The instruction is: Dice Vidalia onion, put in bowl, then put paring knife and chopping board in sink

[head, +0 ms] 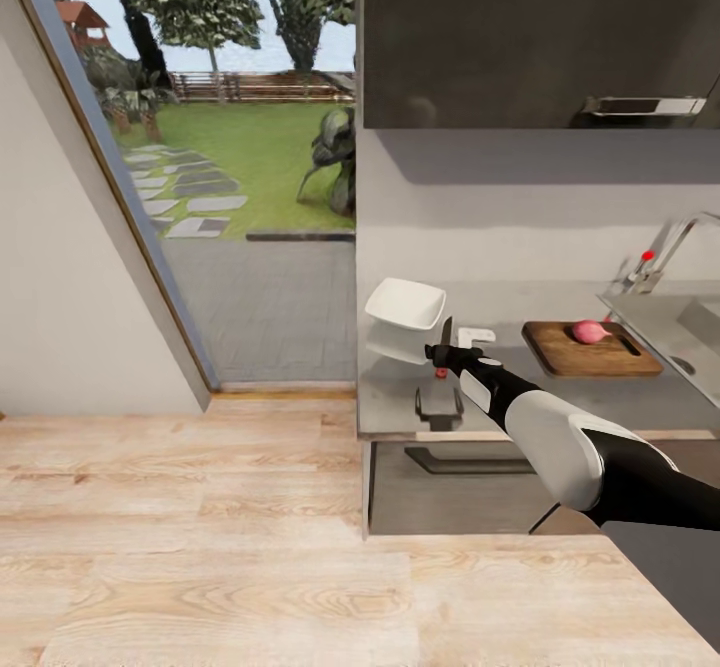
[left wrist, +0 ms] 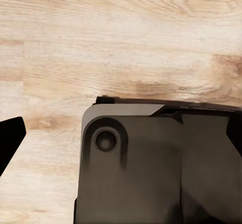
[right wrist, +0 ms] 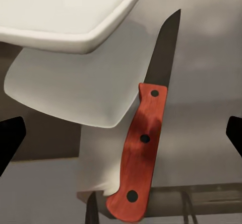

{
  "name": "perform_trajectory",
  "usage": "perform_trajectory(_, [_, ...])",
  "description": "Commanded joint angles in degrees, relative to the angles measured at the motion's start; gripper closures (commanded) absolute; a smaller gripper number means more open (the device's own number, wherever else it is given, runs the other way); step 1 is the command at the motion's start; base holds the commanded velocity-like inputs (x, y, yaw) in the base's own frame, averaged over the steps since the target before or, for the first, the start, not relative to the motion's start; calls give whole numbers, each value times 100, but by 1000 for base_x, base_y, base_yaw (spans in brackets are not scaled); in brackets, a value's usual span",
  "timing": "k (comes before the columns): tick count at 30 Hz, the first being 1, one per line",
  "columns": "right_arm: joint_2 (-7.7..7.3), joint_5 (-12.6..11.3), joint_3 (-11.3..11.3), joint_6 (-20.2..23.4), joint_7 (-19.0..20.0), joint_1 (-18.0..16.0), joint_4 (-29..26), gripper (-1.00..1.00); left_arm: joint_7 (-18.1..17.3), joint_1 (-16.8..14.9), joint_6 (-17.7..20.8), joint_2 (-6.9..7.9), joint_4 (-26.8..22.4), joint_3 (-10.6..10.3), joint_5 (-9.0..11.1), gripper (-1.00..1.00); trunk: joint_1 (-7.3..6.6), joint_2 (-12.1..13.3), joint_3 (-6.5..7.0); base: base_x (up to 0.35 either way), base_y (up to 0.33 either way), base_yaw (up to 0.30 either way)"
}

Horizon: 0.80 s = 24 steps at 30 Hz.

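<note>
The paring knife [head: 446,331] lies on the grey countertop [head: 400,402], its red handle [right wrist: 143,148] toward me and its dark blade pointing at the backsplash. My right gripper [head: 441,353] hovers just above the handle, open, with black fingertips [right wrist: 10,136] far apart on either side and nothing between them. The white bowl [head: 405,305] [right wrist: 65,12] stands just beyond and beside the blade. To the right, the pink onion [head: 589,331] rests on the brown chopping board [head: 560,355]. The sink [head: 690,319] with its chrome faucet [head: 660,257] is at the far right. My left gripper [left wrist: 121,133] hangs open over the wood floor.
Dark upper cabinets [head: 540,37] hang over the counter. The counter's left end [head: 360,387] stops beside a tall glazed opening onto a garden [head: 240,147]. Light wood floor [head: 200,547] spreads in front. My own dark base [left wrist: 161,168] shows under the left wrist.
</note>
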Motion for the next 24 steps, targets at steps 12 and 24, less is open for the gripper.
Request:
perform_trajectory(12, [-6,61,-56,-20,-6,-6,6,-100,18,-9,-22,2,4,-49,53,-100,3,-11,-105,0,0,0])
perform_trajectory(24, [-9,61,-56,-18,-13,-6,6,-100,18,-7,-22,10,4,-49,57,-100,3,-11,-200,76,-32,0])
